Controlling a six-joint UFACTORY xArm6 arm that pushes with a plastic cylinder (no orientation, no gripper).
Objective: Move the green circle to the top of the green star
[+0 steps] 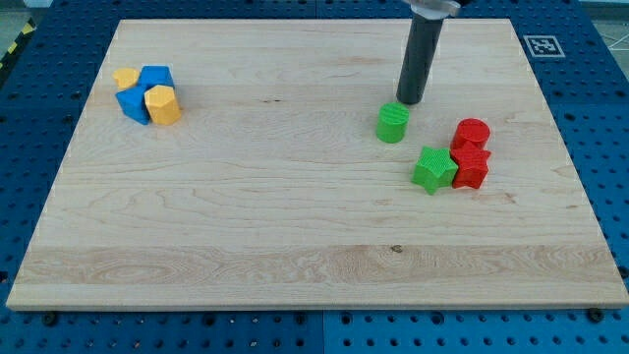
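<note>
A robotics lab or test bench, by the look of it. A pale wooden counter [295,226] lies on a blue perforated base plate [600,108] with a regular grid of mounting holes, the kind used for fixing rigs. A black-and-white fiducial marker [541,45] sits at the counter's top right corner, and yellow-black hazard tape [15,44] shows at the view's top left edge.

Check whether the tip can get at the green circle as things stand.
Probably yes: my tip sits just above the green circle toward the view's top, with nothing between them; the green star lies below-right.
</note>
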